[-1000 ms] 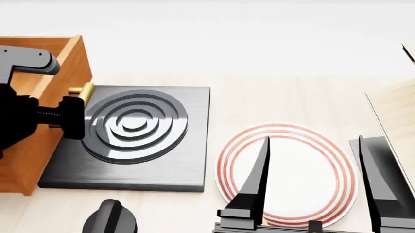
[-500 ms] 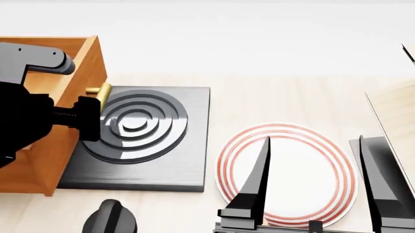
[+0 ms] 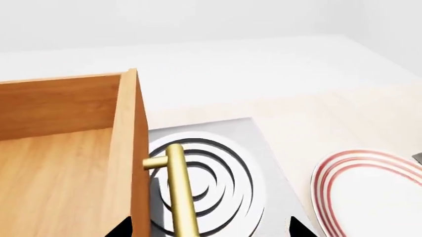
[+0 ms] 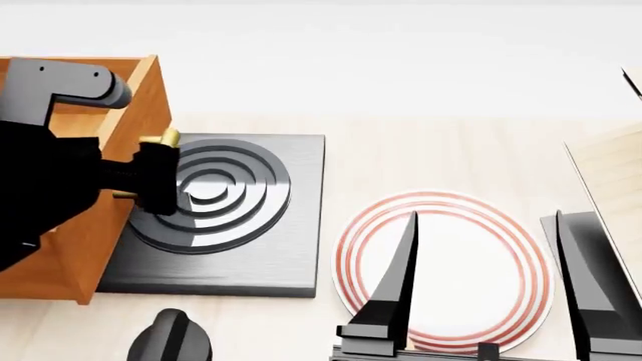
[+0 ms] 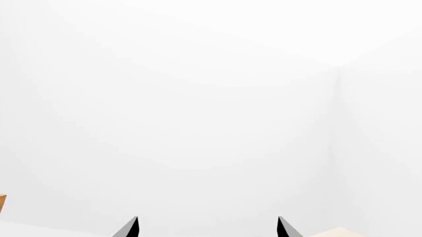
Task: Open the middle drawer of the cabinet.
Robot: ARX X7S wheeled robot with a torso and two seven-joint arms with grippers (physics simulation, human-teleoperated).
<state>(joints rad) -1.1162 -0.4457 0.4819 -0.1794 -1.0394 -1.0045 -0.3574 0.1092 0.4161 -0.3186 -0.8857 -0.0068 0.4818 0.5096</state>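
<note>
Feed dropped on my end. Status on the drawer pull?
Left gripper at the brass handle, grip unclear. Right gripper open over the plate. Middle drawer out above the stove plate; nothing blocking.

Black hotplate (image 4: 236, 226) (grey rings); red-ringed plate (image 4: 471, 256) beside

Bright, even, diffuse light with no visible lamp. The renders are slightly soft, with some edge distortion in the wrist views. The right wrist view is almost wholly washed-out white, with faint grey shading marking a wall corner. In the head view, the dark stove plate (image 4: 263, 256) carries a soft pale sheen, and its rings (image 4: 216, 192) reflect bright white patches. The brass handle (image 3: 179, 190) shows a gentle highlight along its length. Shadows are faint and soft-edged; the wooden drawer (image 4: 95, 226) is darker on its near side.
</note>
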